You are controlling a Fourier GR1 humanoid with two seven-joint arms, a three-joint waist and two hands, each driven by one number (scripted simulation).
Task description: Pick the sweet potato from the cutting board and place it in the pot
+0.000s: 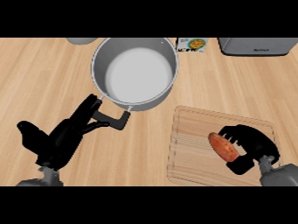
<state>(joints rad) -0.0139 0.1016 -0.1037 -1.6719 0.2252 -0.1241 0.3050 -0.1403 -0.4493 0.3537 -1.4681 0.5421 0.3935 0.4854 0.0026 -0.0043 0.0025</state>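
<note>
An orange-red sweet potato [223, 147] lies on the wooden cutting board [199, 127] at the lower right. My right hand [254, 142] is curled round it from the right, fingers over its top and thumb below it. The grey pot [135, 72] stands up the middle of the counter, its inside bare, with a black handle [112, 118] pointing down toward me. My left hand [64, 133] lies open at the lower left, its straight fingers reaching up to the pot's near-left rim by the handle.
A grey appliance [258, 46] sits at the back right, with a small printed box [193, 45] beside the pot's far rim. A grey rounded object [81, 40] shows at the top edge, left of the pot.
</note>
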